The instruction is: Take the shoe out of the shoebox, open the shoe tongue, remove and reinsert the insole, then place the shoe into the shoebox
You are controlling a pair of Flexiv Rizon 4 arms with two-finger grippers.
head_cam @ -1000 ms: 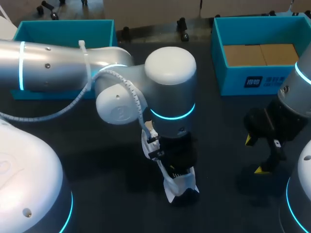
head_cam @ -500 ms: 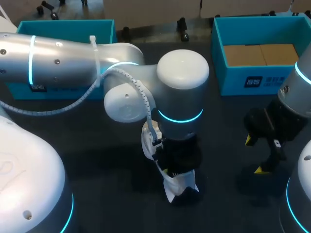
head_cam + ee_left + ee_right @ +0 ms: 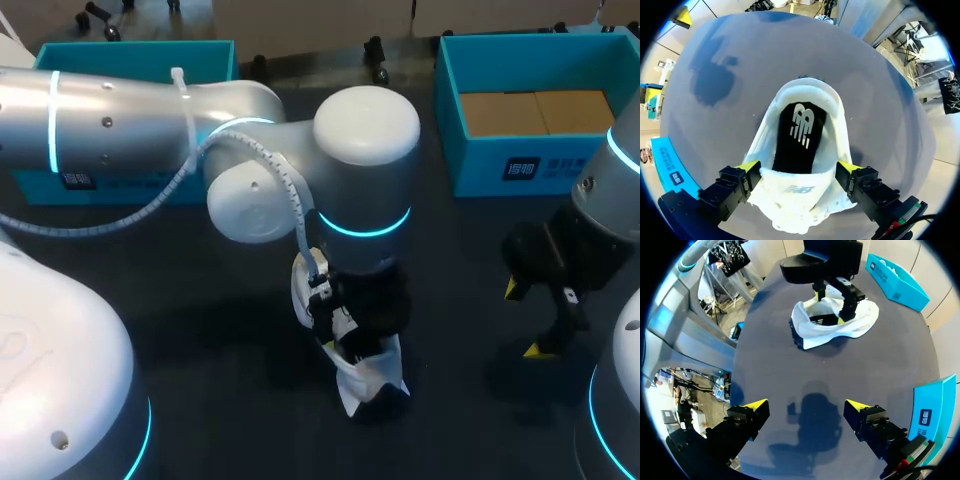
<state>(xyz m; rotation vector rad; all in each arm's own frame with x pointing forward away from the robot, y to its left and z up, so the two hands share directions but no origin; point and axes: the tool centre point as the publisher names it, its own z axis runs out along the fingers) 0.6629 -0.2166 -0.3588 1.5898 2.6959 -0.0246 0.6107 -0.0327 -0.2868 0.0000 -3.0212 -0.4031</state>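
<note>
Both sides of shoe (image 3: 800, 145) flanked by open left claw (image 3: 797, 169); right claw (image 3: 806, 406) apart, well clear.

Worktop (image 3: 200, 340): a broad, flat surface with a dark, matte, uniform finish in the head view. Seen from either wrist, the same worktop (image 3: 885, 105) (image 3: 840, 375) appears paler, a muted grey-blue, evenly lit from above and without glare. Soft-edged shadows (image 3: 812, 412) (image 3: 712, 80) lie on it as darker patches; another shadow (image 3: 510, 378) darkens its near right part.
</note>
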